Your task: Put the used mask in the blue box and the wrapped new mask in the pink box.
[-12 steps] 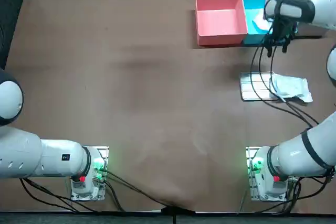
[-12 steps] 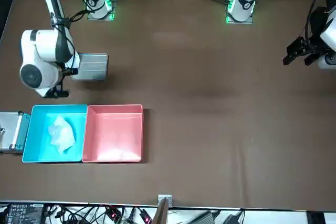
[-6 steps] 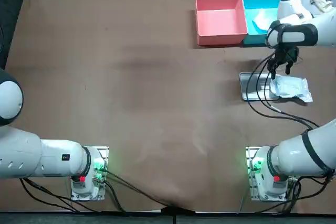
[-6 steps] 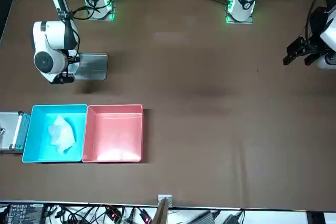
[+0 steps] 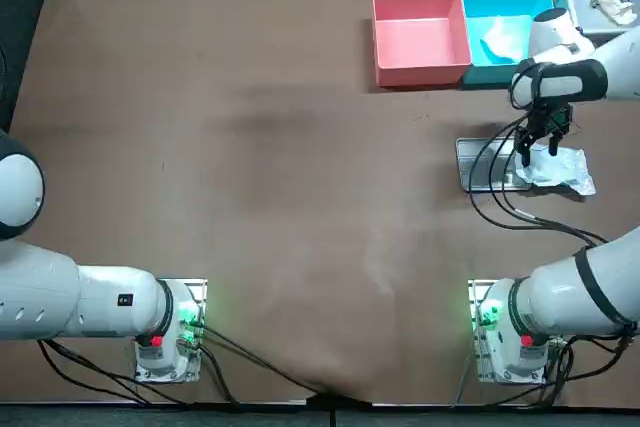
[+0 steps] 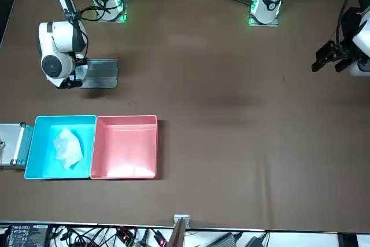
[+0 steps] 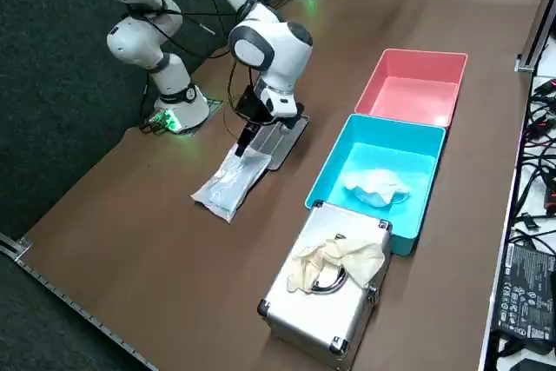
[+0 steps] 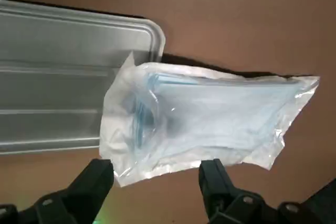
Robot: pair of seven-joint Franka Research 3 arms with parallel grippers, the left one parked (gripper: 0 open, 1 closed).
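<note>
Your right arm reaches in along the right edge of the top view, wrist pointing down. The right gripper (image 5: 527,150) hangs spread wide over one end of the wrapped new mask (image 5: 562,168), which overlaps the metal tray (image 5: 480,167). At upper right, the used mask (image 5: 500,42) lies in the blue box (image 5: 490,74).

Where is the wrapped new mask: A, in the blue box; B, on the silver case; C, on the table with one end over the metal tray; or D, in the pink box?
C: the wrapped mask lies on the table with one end over the metal tray, under the open right hand; the pink box holds nothing.
</note>
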